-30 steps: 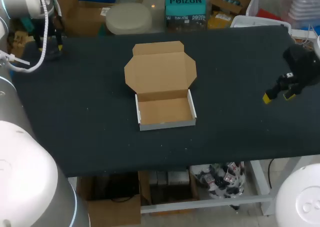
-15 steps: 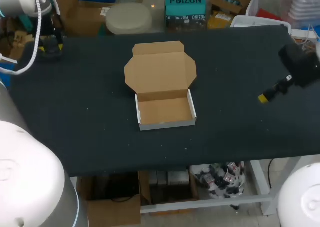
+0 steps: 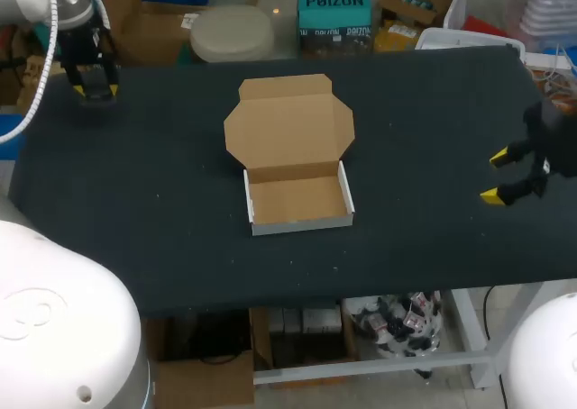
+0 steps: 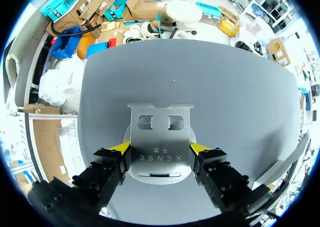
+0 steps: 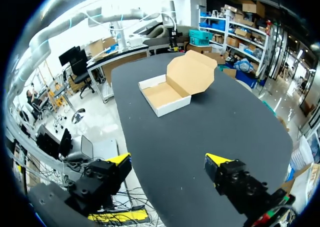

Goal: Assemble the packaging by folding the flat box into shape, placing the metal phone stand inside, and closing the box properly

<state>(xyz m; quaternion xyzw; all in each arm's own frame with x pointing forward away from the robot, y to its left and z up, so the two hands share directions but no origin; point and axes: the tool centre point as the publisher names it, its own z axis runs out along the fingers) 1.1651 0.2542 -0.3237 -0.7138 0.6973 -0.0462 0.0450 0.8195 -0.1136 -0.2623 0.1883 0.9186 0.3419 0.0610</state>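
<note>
**stand gripped at 10 o'clock, box waiting open at the centre**

the box (image 3: 297, 202) sat folded into shape in the middle of the worktop (image 3: 162, 211). its tray faced up and its lid (image 3: 288, 125) lay flat toward 12 o'clock, so the opening was free to take something from above. nothing was in the tray.

the metal phone stand (image 4: 160, 147) was held above the worktop well apart from the box, out toward 10 o'clock. the left jaws hung over it, spread wide, with one yellow fingertip (image 4: 121, 147) at each side edge. that looked like a pinch across its width. they had closed on it from both sides, so i judged them gripping rather than open around it.

the right jaws were parted and empty near the worktop's edge at 3 o'clock from the box. there they left the tray and the path from 10 o'clock unobstructed. placing the stand and closing the lid were not yet done.
</note>
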